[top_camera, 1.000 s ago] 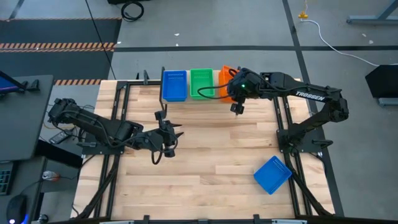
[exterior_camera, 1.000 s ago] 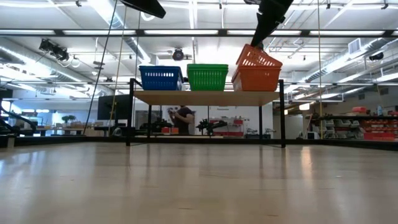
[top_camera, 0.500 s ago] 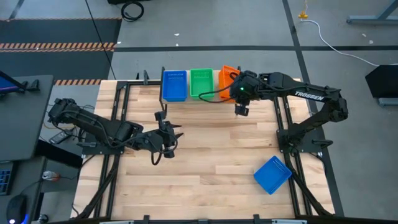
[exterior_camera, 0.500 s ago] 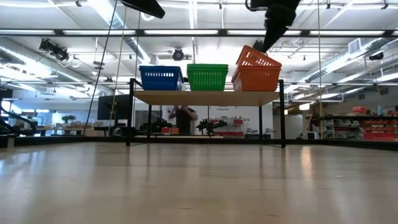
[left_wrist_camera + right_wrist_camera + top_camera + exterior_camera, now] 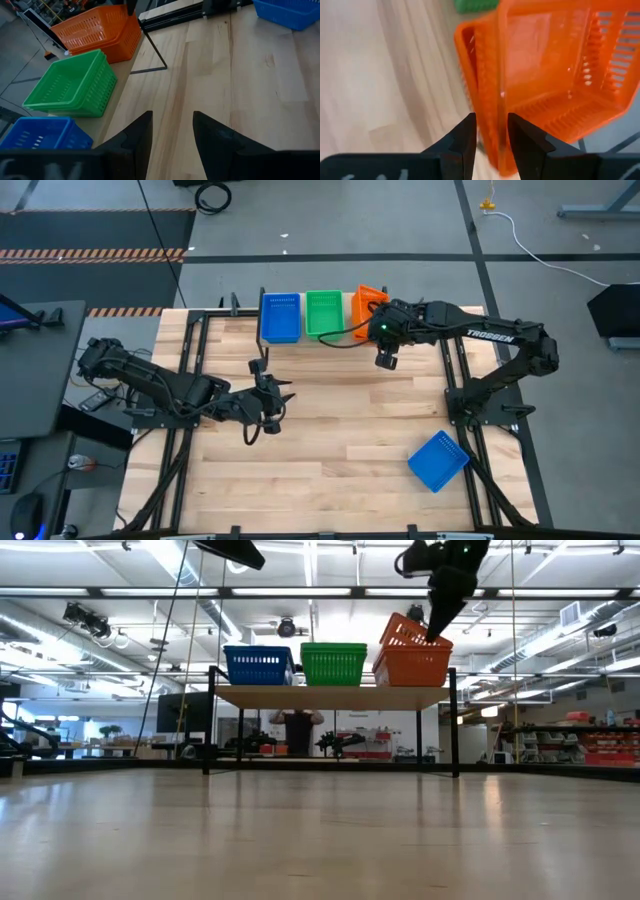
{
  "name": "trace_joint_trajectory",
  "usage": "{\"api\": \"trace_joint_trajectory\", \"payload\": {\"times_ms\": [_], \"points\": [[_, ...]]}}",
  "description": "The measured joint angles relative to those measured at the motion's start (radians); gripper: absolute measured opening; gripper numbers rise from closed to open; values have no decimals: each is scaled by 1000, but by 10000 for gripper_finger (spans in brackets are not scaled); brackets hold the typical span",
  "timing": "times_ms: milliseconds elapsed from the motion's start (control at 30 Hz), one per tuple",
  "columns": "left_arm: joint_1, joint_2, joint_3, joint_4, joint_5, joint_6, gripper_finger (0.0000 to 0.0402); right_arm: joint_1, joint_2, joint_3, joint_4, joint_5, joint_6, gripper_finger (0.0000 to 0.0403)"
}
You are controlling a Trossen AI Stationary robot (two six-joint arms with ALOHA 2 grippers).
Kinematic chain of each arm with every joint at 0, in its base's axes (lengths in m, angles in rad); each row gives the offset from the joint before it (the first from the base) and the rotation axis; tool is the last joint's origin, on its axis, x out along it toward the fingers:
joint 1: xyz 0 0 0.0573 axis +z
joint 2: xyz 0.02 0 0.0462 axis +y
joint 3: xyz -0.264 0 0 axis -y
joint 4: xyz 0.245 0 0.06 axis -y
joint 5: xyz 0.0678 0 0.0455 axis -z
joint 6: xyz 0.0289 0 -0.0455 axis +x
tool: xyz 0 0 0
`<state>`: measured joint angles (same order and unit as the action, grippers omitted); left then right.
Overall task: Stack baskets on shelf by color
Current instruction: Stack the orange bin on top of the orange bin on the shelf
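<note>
- High view: the shelf (image 5: 350,308) stands at the table's far edge with three piles of baskets in a row on it: blue baskets (image 5: 280,317) on the left, green baskets (image 5: 322,313) in the middle, orange baskets (image 5: 364,302) on the right, partly hidden under the right arm. Each pile shows an empty top basket. The right gripper (image 5: 385,360) hangs just in front of the orange pile. A lone blue basket (image 5: 438,460) lies empty on the table (image 5: 330,440), near its front right corner and well apart from the shelf. The left gripper (image 5: 283,396) waits over the table's left middle.
- Low view: on the plank, the blue and green piles sit level; the top orange basket (image 5: 414,632) is tilted, one side riding up on the orange one beneath it. The right gripper (image 5: 437,625) is just in front of it, pointing down.
- Left wrist view: the left gripper (image 5: 171,131) has its fingers parted with nothing between them, bare table showing in the gap. Beyond lie the nested orange, green and blue piles, all empty inside.
- Right wrist view: the right gripper (image 5: 490,130) has its fingers spread with a clear gap, released, and the orange baskets' near wall lies right behind them; the tilted basket is empty.
</note>
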<state>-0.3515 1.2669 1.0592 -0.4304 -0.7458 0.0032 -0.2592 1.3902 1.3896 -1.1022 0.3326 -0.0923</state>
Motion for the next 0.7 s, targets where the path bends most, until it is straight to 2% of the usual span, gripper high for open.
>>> {"api": "trace_joint_trajectory", "payload": {"times_ms": [233,533,700], "points": [[0,0,0,-1,0,0,144,0,-1,-26,90,7,-58,103],[0,0,0,0,0,4,143,3,-1,-2,74,-13,-97,16],[1,0,0,0,0,5,146,4,-1,-2,69,-7,-136,21]]}}
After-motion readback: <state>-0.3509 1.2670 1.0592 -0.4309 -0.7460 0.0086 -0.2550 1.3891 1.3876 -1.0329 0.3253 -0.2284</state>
